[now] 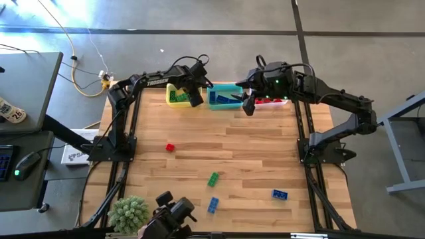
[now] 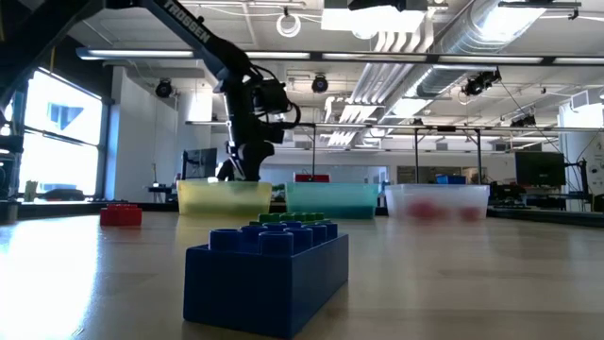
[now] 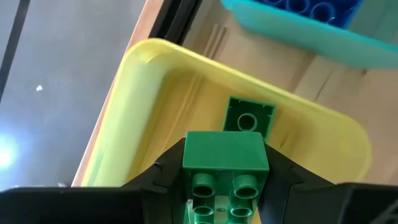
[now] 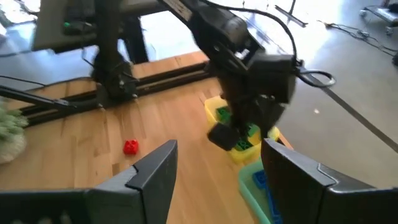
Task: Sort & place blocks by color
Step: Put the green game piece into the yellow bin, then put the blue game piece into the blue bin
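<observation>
My left gripper (image 1: 194, 98) hangs over the yellow bin (image 1: 174, 96) at the table's far edge, shut on a green block (image 3: 225, 167). A second green block (image 3: 249, 117) lies on the floor of that bin. My right gripper (image 4: 217, 168) is open and empty, hovering by the teal bin (image 1: 224, 98) and the clear bin (image 1: 271, 101). The teal bin holds blue blocks (image 3: 311, 9); the clear bin holds red ones. A red block (image 1: 170, 147), a green block (image 1: 213, 178) and two blue blocks (image 1: 212, 205) (image 1: 279, 194) lie loose on the table. My left gripper pinches the green block between its two fingers, one on each opposite side wall (image 3: 186, 163). The fingers come from above, pointing down into the yellow bin. The block is lifted clear above the bin's floor, its studs (image 3: 204, 182) turned toward the wrist.
The three bins stand in a row along the far edge, yellow (image 2: 225, 196), teal (image 2: 332, 198), clear (image 2: 437, 200). A small green plant (image 1: 128, 212) and a camera mount (image 1: 174, 214) sit at the near edge. Open wood lies between the bins and the loose blocks.
</observation>
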Tool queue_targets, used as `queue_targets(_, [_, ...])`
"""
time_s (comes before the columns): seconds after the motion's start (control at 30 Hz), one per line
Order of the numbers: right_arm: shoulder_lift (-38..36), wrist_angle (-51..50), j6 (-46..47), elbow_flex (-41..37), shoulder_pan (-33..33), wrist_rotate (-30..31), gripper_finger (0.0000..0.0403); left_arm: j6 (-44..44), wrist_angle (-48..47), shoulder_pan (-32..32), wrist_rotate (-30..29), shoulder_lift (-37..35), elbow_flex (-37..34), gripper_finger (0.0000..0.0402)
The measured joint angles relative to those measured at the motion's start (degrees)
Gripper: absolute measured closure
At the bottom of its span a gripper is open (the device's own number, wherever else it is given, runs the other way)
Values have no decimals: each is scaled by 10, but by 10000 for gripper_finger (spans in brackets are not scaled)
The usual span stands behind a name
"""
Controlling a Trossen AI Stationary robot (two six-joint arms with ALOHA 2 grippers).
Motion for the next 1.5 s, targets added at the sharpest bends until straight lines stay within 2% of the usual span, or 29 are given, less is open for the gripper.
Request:
queue_targets(0.17, [10, 51, 0, 0, 3, -50, 185, 0, 0, 10, -4, 1, 0, 283])
queue_targets(0.33, [37, 96, -2, 0, 15, -69, 185, 0, 0, 21, -4, 1, 0, 275])
queue_targets(0.57, [73, 94, -17, 0, 23, -70, 185, 0, -1, 26, -32, 1, 0, 267])
queue_targets(1.0, [83, 96, -22, 0, 23, -68, 185, 0, -32, 23, -35, 1, 0, 189])
queue_targets(1.23, [78, 93, -26, 0, 23, -69, 185, 0, -66, 22, -34, -2, 0, 188])
queue_targets(1.5, [76, 70, 37, 0, 33, -96, 185, 0, -64, 13, -33, -38, 1, 187])
